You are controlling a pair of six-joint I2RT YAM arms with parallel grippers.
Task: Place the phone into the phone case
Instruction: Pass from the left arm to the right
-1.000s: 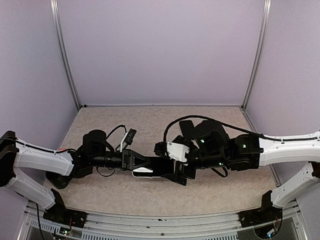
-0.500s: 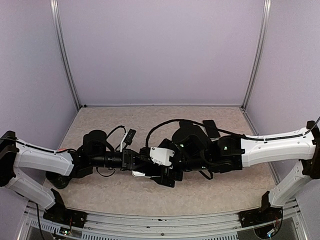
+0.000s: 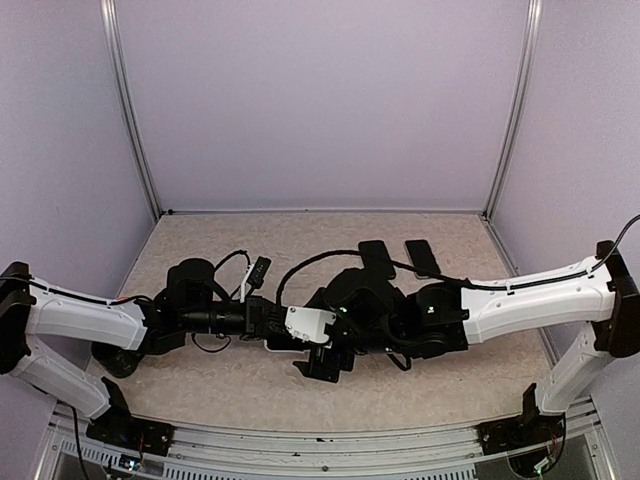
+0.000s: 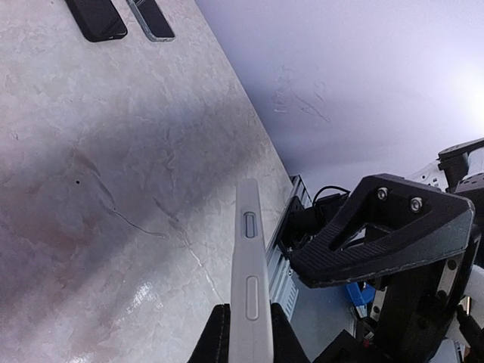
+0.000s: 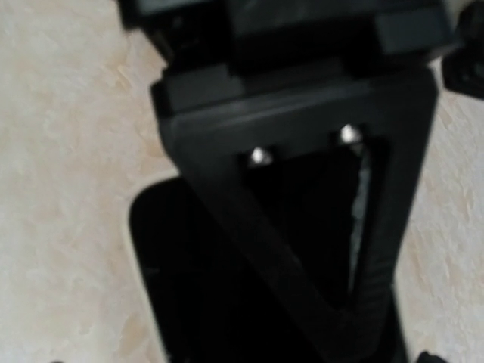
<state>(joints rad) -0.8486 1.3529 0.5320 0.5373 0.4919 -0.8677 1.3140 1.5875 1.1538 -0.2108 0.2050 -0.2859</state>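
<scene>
At the middle of the overhead frame my two arms meet nose to nose above the table (image 3: 200, 385), the left gripper (image 3: 272, 322) reaching in from the left and the right gripper (image 3: 322, 358) from the right. On the left wrist camera I see the left fingers (image 4: 218, 336) pinched at the bottom edge of the frame on a white case (image 4: 248, 280). It stands on its thin edge and runs up the middle of the picture, with two oblong buttons showing on its side. So the left gripper is clamped narrow on the case, which is held up off the tabletop. Just to the right of the case in that view sits one black triangular finger of the right gripper, with a sliver of gap between the two. I see only that one finger there, but the right gripper's jaws stand wide apart. The right wrist camera is badly blurred. It shows the same sort of triangular finger frame lying across a black slab (image 5: 174, 295) with a rounded corner and a thin pale rim. I cannot tell whether that is the phone sitting in the case. At the upper left of the left wrist frame two dark slabs (image 4: 94, 17) lie flat side by side, well apart from both grippers.
</scene>
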